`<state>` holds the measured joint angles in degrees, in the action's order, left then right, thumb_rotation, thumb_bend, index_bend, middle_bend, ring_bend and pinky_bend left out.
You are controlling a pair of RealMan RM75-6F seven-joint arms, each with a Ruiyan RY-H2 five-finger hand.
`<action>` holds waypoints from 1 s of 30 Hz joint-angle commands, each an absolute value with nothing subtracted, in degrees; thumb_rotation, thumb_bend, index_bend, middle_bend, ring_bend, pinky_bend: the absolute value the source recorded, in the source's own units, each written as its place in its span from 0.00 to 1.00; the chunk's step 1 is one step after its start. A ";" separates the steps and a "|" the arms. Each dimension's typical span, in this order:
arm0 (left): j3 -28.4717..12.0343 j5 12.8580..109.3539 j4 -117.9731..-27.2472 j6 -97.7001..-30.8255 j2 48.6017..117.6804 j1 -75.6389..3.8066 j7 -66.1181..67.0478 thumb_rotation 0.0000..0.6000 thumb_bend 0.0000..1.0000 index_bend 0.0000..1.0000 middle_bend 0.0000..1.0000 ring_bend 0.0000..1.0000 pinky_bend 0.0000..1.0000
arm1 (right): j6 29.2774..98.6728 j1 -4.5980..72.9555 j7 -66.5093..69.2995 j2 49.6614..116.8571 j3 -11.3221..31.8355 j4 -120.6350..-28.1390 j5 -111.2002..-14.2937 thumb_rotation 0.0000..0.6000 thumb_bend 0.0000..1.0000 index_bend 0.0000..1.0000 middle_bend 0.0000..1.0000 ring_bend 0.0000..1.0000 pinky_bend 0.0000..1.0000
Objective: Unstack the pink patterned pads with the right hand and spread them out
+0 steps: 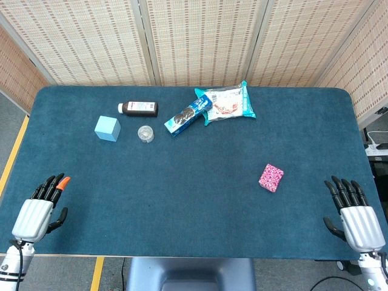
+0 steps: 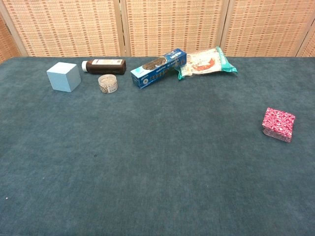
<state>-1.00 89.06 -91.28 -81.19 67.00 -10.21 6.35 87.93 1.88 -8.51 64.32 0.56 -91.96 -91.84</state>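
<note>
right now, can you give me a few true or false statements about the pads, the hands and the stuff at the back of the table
1. The pink patterned pads sit in one stack on the blue felt table. True.
2. The right robot hand holds the stack. False: it is apart from it, holding nothing.
3. The dark brown bottle stands upright. False: it lies on its side.
4. The light blue cube sits left of the bottle. True.
5. The left robot hand rests on the cube. False: it is near the table's front edge.

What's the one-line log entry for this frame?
phase: pre-grasp | pink pads: stacked, untouched, table right side | right hand: open, at table edge, clear of pads | left hand: open, idle
</note>
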 commanded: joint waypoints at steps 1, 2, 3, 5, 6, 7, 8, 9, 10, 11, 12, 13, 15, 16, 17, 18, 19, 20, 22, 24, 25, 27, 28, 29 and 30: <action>-0.90 88.78 -91.28 -81.36 66.71 -9.94 6.01 1.00 0.47 0.00 0.00 0.00 0.17 | 86.87 2.36 -8.91 64.54 0.64 -92.02 -91.52 1.00 0.21 0.00 0.00 0.00 0.00; -0.90 88.58 -91.36 -81.32 66.60 -9.88 6.03 1.00 0.47 0.00 0.00 0.00 0.17 | 86.47 2.56 -9.11 64.67 0.65 -91.98 -91.46 1.00 0.21 0.00 0.00 0.00 0.00; -0.95 88.34 -91.48 -81.19 66.45 -9.88 5.90 1.00 0.47 0.00 0.00 0.00 0.17 | 85.86 2.88 -9.53 64.90 0.60 -91.79 -91.48 1.00 0.21 0.00 0.00 0.00 0.00; -1.01 88.28 -91.57 -81.21 66.32 -9.89 5.52 1.00 0.47 0.00 0.00 0.00 0.17 | 84.60 3.51 -9.97 65.30 0.49 -91.16 -91.46 1.00 0.21 0.00 0.00 0.00 0.00; -1.07 88.25 -91.53 -81.27 66.30 -9.90 5.37 1.00 0.47 0.00 0.00 0.00 0.17 | 83.35 4.25 -10.14 65.52 0.66 -90.65 -91.18 1.00 0.21 0.00 0.00 0.00 0.00; -1.13 88.21 -91.48 -81.27 66.33 -9.92 5.23 1.00 0.47 0.00 0.00 0.00 0.17 | 82.12 5.10 -10.37 65.52 0.85 -90.18 -91.14 1.00 0.21 0.00 0.00 0.00 0.00; -1.20 88.13 -91.38 -81.16 66.37 -10.02 5.13 1.00 0.47 0.00 0.00 0.00 0.17 | 80.35 6.56 -10.80 65.39 1.16 -89.37 -91.51 1.00 0.21 0.00 0.00 0.00 0.00; -1.28 88.01 -91.33 -81.01 66.42 -10.12 5.14 1.00 0.47 0.00 0.00 0.00 0.17 | 78.89 7.81 -11.35 65.22 1.39 -88.65 -91.93 1.00 0.21 0.00 0.00 0.00 0.00; -1.40 87.77 -91.28 -80.79 66.53 -10.24 5.27 1.00 0.47 0.00 0.00 0.00 0.17 | 76.83 9.56 -12.27 64.91 1.63 -87.75 -92.56 1.00 0.21 0.00 0.00 0.00 0.00; -1.45 87.63 -91.26 -80.65 66.59 -10.30 5.39 1.00 0.47 0.00 0.00 0.00 0.17 | 75.82 10.43 -12.67 64.76 1.77 -87.37 -92.87 1.00 0.21 0.00 0.00 0.00 0.00; -1.52 87.32 -91.26 -80.35 66.67 -10.41 5.68 1.00 0.47 0.00 0.00 0.00 0.18 | 73.88 12.15 -13.31 64.53 2.06 -86.62 -93.41 1.00 0.21 0.00 0.00 0.00 0.00; -1.55 87.09 -91.30 -80.13 66.70 -10.47 5.88 1.00 0.47 0.00 0.00 0.00 0.18 | 72.40 13.43 -13.52 64.41 2.25 -86.09 -93.75 1.00 0.21 0.00 0.00 0.00 0.00; -1.73 86.47 -91.42 -79.60 66.82 -10.69 6.58 1.00 0.48 0.00 0.00 0.00 0.17 | 69.22 16.44 -13.00 64.39 2.55 -84.53 -94.87 1.00 0.21 0.00 0.00 0.00 0.00; -1.79 86.17 -91.48 -79.41 66.87 -10.73 6.89 1.00 0.48 0.00 0.00 0.00 0.17 | 67.90 17.76 -12.37 64.54 2.57 -83.56 -95.51 1.00 0.21 0.00 0.00 0.00 0.00; -1.84 85.88 -91.53 -79.23 66.94 -10.77 7.13 1.00 0.48 0.00 0.00 0.00 0.17 | 66.59 19.07 -11.40 64.77 2.52 -82.52 -96.17 1.00 0.21 0.01 0.01 0.00 0.00; -1.93 85.46 -91.55 -78.97 67.04 -10.83 7.42 1.00 0.48 0.00 0.00 0.00 0.17 | 64.92 20.78 -10.00 65.22 2.38 -80.92 -97.02 1.00 0.21 0.02 0.02 0.00 0.00; -2.01 85.13 -91.55 -78.77 67.12 -10.89 7.68 1.00 0.47 0.00 0.00 0.00 0.17 | 63.70 22.03 -9.12 65.63 2.22 -79.60 -97.68 1.00 0.21 0.04 0.04 0.00 0.00; -2.09 84.80 -91.52 -78.53 67.21 -10.97 7.95 1.00 0.47 0.00 0.00 0.00 0.17 | 62.53 23.24 -8.32 66.08 1.99 -78.26 -98.37 1.00 0.21 0.05 0.05 0.00 0.00; -2.31 83.97 -91.63 -77.85 67.29 -11.23 8.52 1.00 0.48 0.00 0.00 0.00 0.18 | 60.44 25.75 -6.52 67.49 1.50 -74.89 -99.80 1.00 0.21 0.08 0.08 0.00 0.00; -2.33 83.38 -91.64 -77.23 67.46 -11.43 9.09 1.00 0.48 0.00 0.00 0.00 0.18 | 58.83 27.61 -5.65 68.99 1.08 -71.72 -100.52 1.00 0.21 0.09 0.10 0.00 0.00; -2.32 83.25 -91.66 -77.07 67.49 -11.49 9.24 1.00 0.48 0.00 0.00 0.00 0.18 | 58.33 28.24 -5.53 69.67 0.88 -70.44 -100.79 1.00 0.21 0.09 0.10 0.00 0.00; -2.34 83.00 -91.69 -76.90 67.54 -11.56 9.47 1.00 0.47 0.00 0.00 0.00 0.18 | 57.18 29.44 -5.21 71.20 0.44 -67.80 -101.00 1.00 0.21 0.10 0.10 0.00 0.00; -2.37 82.91 -91.67 -76.88 67.59 -11.58 9.57 1.00 0.47 0.00 0.00 0.00 0.18 | 56.69 29.89 -4.90 71.81 0.25 -66.91 -100.97 1.00 0.21 0.10 0.10 0.00 0.00; -2.39 82.81 -91.64 -76.86 67.65 -11.60 9.71 1.00 0.47 0.00 0.00 0.00 0.18 | 56.22 30.31 -4.57 72.40 0.07 -66.11 -100.92 1.00 0.21 0.10 0.10 0.00 0.00; -2.41 82.68 -91.61 -76.80 67.74 -11.63 9.90 1.00 0.47 0.00 0.00 0.00 0.18 | 55.78 30.87 -4.22 73.18 -0.18 -65.07 -100.98 1.00 0.21 0.10 0.10 0.00 0.00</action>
<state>-2.39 82.72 -91.63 -76.82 67.71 -11.61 9.87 57.10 29.51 -5.21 71.60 0.49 -66.87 -100.52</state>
